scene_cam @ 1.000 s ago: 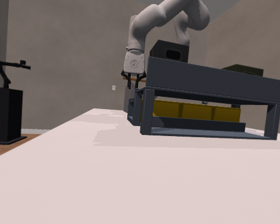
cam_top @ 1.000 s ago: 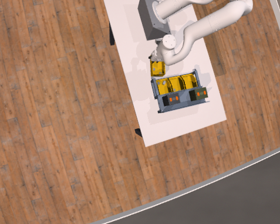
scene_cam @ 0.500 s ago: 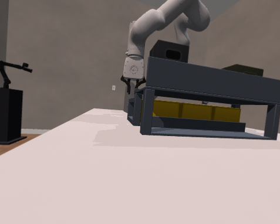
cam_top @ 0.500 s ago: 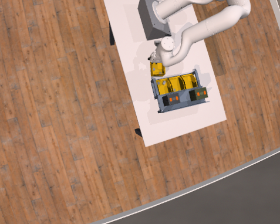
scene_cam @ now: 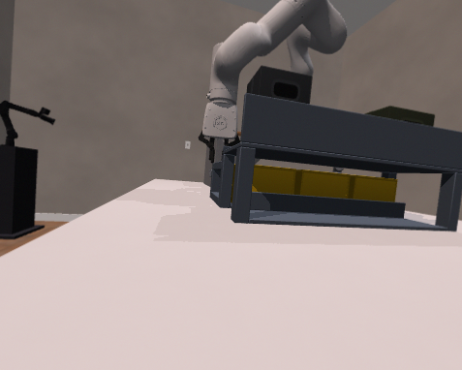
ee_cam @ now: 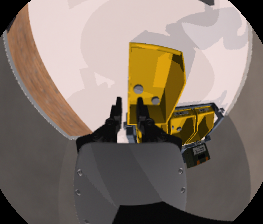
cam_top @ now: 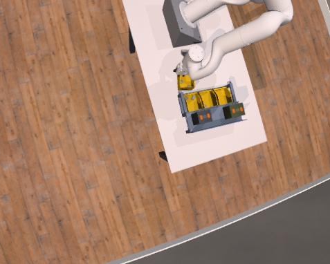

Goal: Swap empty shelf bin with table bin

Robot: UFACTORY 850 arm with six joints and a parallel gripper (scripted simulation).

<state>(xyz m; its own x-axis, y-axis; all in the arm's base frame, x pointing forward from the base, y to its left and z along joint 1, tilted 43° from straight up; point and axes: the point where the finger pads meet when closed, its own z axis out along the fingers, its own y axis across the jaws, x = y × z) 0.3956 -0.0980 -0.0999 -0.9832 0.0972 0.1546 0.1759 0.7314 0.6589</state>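
Observation:
A yellow open bin (cam_top: 185, 82) stands on the white table just in front of the shelf's left end. The wrist view shows it (ee_cam: 156, 83) with small grey parts inside. My gripper (cam_top: 180, 72) hangs over the bin's rear end, partly open. In the wrist view its fingers stand on either side of the bin's wall, gripping nothing. The dark grey shelf (cam_top: 212, 107) holds three yellow bins (cam_top: 207, 98) side by side. I cannot tell which of them is empty. In the exterior view the gripper (scene_cam: 217, 145) is low beside the shelf's left post (scene_cam: 242, 184).
Two dark boxes with orange marks (cam_top: 201, 117) (cam_top: 234, 110) sit on the shelf's top board. The arm's grey base block (cam_top: 180, 22) stands on the table behind the bin. A black stand with a small arm (scene_cam: 9, 189) is on the floor off to the left.

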